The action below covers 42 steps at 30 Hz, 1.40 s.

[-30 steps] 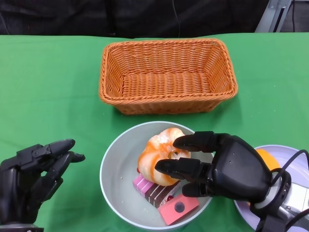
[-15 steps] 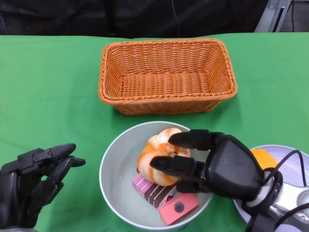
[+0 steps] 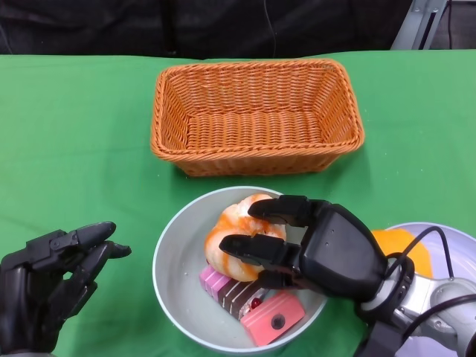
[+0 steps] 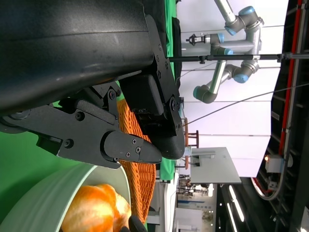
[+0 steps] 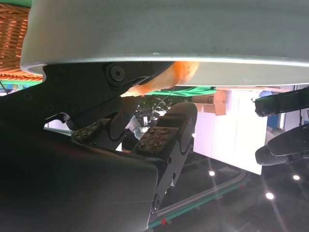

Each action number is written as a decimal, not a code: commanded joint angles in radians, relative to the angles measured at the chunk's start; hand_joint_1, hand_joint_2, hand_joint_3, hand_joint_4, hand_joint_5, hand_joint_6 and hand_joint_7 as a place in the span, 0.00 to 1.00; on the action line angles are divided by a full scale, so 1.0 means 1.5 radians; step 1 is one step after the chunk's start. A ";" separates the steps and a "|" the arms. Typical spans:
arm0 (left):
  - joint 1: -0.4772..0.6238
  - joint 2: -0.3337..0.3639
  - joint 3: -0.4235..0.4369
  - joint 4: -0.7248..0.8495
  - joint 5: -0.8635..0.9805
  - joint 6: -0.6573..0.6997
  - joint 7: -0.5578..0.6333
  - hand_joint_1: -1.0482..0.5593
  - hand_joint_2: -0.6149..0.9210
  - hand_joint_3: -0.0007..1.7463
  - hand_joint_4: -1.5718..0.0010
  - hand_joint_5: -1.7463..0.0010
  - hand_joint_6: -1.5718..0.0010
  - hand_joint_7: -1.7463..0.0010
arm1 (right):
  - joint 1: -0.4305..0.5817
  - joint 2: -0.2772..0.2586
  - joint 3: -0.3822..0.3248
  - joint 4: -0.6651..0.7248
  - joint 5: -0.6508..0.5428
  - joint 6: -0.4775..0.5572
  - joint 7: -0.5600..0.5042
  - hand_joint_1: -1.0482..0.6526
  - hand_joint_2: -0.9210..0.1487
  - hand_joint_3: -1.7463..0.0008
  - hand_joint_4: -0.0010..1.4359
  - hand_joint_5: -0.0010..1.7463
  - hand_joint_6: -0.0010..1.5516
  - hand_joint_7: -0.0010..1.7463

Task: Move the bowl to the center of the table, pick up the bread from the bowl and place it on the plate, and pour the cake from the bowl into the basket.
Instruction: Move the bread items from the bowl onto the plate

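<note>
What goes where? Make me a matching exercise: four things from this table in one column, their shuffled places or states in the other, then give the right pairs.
Things
1. orange-glazed round bread
2. woven orange wicker basket
3. left black robot hand
4. pink rectangular cake slice

Places or states
A. beyond the bowl, nothing inside
B. near rim of the pale grey round bowl
C. holds nothing, left of the bowl
D. between the fingers of the right black robot hand

Pairs: 1-D, 2-A, 3-C, 4-B
</note>
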 commanded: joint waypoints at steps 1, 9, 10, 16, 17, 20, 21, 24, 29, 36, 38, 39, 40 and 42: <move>0.003 0.005 0.002 0.002 -0.004 -0.013 -0.002 0.49 1.00 0.11 0.46 0.43 0.18 0.99 | -0.018 -0.001 0.011 0.025 0.006 0.002 0.012 0.29 0.12 1.00 0.61 0.03 0.49 0.00; 0.005 0.004 0.001 -0.003 -0.006 -0.009 0.001 0.48 1.00 0.10 0.45 0.44 0.18 0.99 | -0.007 -0.009 0.019 -0.005 0.019 0.032 0.107 0.27 0.12 1.00 0.61 0.03 0.47 0.00; 0.005 0.004 0.001 -0.002 -0.007 -0.010 -0.001 0.47 1.00 0.10 0.45 0.44 0.18 0.99 | -0.004 -0.012 0.020 -0.016 0.019 0.040 0.125 0.27 0.11 1.00 0.61 0.03 0.47 0.00; 0.002 0.004 0.002 0.003 -0.016 -0.012 -0.009 0.48 1.00 0.10 0.45 0.45 0.19 1.00 | 0.016 -0.029 0.020 -0.087 0.025 0.075 0.241 0.29 0.10 1.00 0.63 0.03 0.51 0.01; 0.001 0.005 0.001 0.005 -0.014 -0.014 -0.009 0.48 1.00 0.10 0.45 0.45 0.19 1.00 | 0.019 -0.032 0.020 -0.098 0.027 0.080 0.257 0.29 0.09 1.00 0.64 0.03 0.52 0.02; 0.000 0.005 0.002 0.008 -0.013 -0.017 -0.009 0.48 1.00 0.10 0.45 0.45 0.19 1.00 | 0.022 -0.038 0.020 -0.115 0.039 0.075 0.285 0.30 0.07 0.99 0.68 0.04 0.54 0.02; 0.000 0.004 0.002 0.008 -0.013 -0.017 -0.009 0.47 1.00 0.10 0.44 0.45 0.18 1.00 | 0.022 -0.038 0.020 -0.115 0.042 0.072 0.286 0.31 0.07 0.99 0.69 0.04 0.55 0.02; -0.001 0.004 0.002 0.010 -0.015 -0.018 -0.011 0.47 1.00 0.10 0.44 0.45 0.18 0.99 | 0.020 -0.038 0.021 -0.111 0.052 0.058 0.289 0.34 0.07 1.00 0.74 0.05 0.58 0.02; -0.001 0.003 0.002 0.011 -0.020 -0.019 -0.017 0.48 1.00 0.10 0.44 0.46 0.18 0.99 | 0.017 -0.031 0.025 -0.090 0.061 0.037 0.262 0.36 0.10 1.00 0.84 0.09 0.68 0.04; 0.002 0.001 0.002 0.007 -0.015 -0.022 -0.011 0.48 1.00 0.10 0.44 0.46 0.18 0.99 | 0.003 -0.013 0.030 -0.042 0.080 -0.008 0.227 0.40 0.10 1.00 0.67 0.53 0.78 0.01; 0.002 0.001 0.003 0.008 -0.013 -0.024 -0.010 0.48 1.00 0.10 0.44 0.46 0.18 0.99 | -0.003 -0.006 0.032 -0.023 0.081 -0.015 0.207 0.39 0.12 1.00 0.62 0.62 0.79 0.01; 0.003 0.001 0.003 0.008 -0.013 -0.024 -0.010 0.48 1.00 0.10 0.44 0.46 0.18 0.99 | -0.006 -0.004 0.034 -0.015 0.078 -0.015 0.195 0.39 0.11 1.00 0.60 0.66 0.79 0.01; 0.003 0.001 0.002 0.007 -0.013 -0.023 -0.009 0.48 1.00 0.11 0.44 0.46 0.18 0.99 | -0.009 -0.002 0.036 -0.007 0.075 -0.016 0.186 0.39 0.11 0.99 0.58 0.67 0.79 0.01; 0.004 0.000 0.002 0.004 -0.013 -0.019 -0.007 0.48 1.00 0.11 0.44 0.45 0.18 0.99 | -0.013 0.003 0.039 0.008 0.073 -0.022 0.166 0.40 0.10 0.99 0.56 0.70 0.79 0.01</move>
